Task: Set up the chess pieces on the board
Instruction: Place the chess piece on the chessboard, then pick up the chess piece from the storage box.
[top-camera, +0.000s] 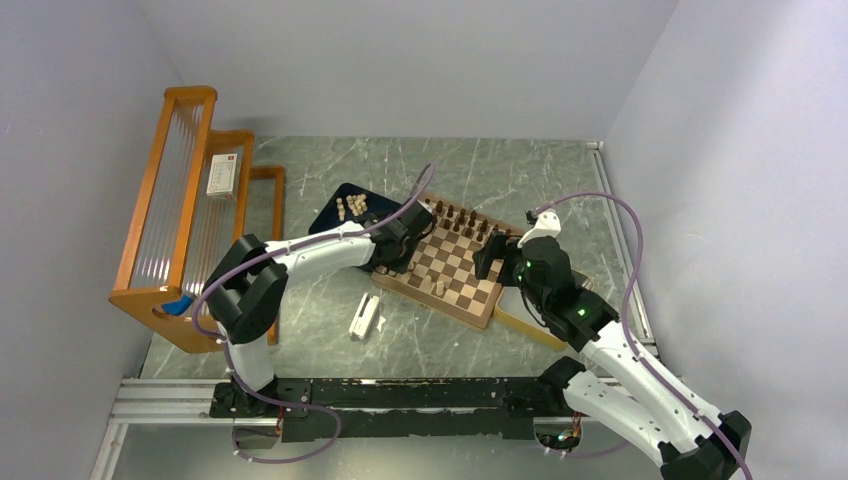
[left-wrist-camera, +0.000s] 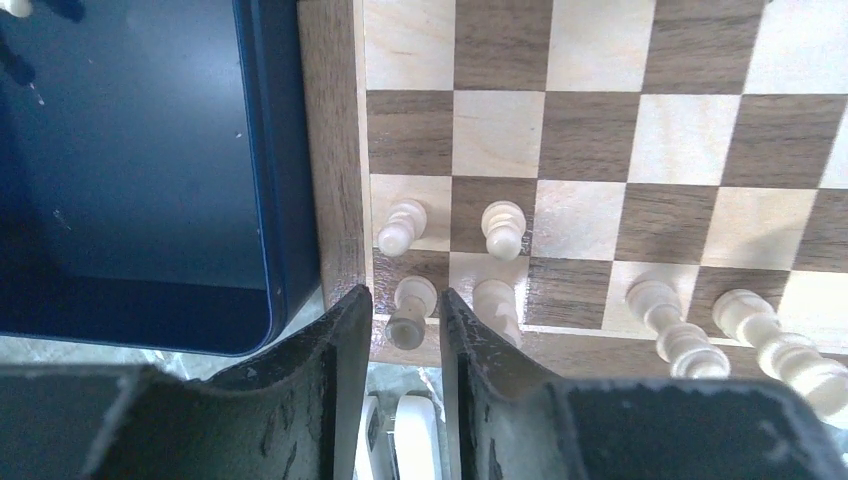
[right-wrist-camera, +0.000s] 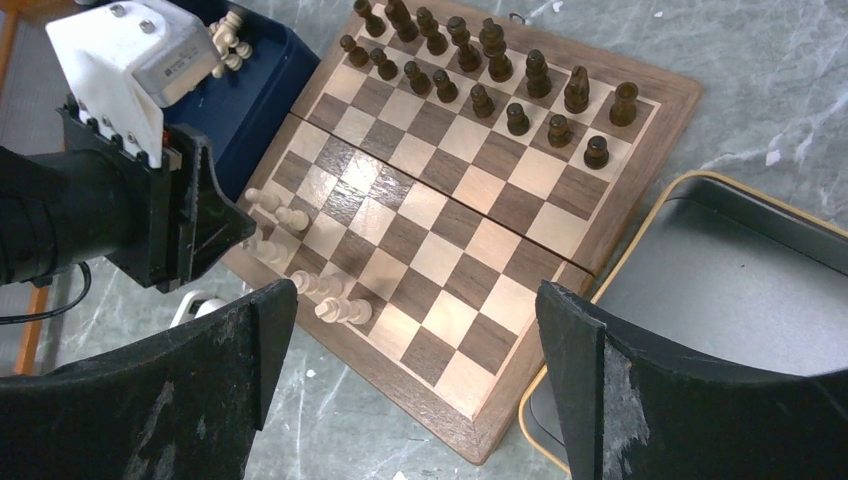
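- The left gripper (left-wrist-camera: 402, 296) has its jaws a narrow way apart, with one pale piece (left-wrist-camera: 408, 318) upright between them at the bottom centre of the left wrist view. A thin sliver of board shows on either side of it, so I judge that it stands free rather than pinched.
- That piece sits on the corner square of the board (left-wrist-camera: 335, 150), right against the brown rim. Its long axis runs up between the fingers, so a straight lift away should clear it.
- Several more placed pale pieces (left-wrist-camera: 503, 228) stand in the two rows nearest the jaws, running toward the lower right of the frame. The nearest one is just beside the right-hand finger and could be knocked.
- The blue tray (left-wrist-camera: 130, 150) lies just left of the board rim and fills the upper left of that view.
- The loose pale pieces (top-camera: 350, 207) in the tray are the likely next supply, and the left arm is plainly the nearer one. Which way they lie I cannot tell.
- The dark pieces (right-wrist-camera: 480, 70) stand in two rows along the board's far edge, at the top of the right wrist view.
- The right gripper (right-wrist-camera: 415, 300) hangs over the board with its jaws spread wide and nothing in them, near the yellow-rimmed tray (right-wrist-camera: 740, 270) at that frame's right.
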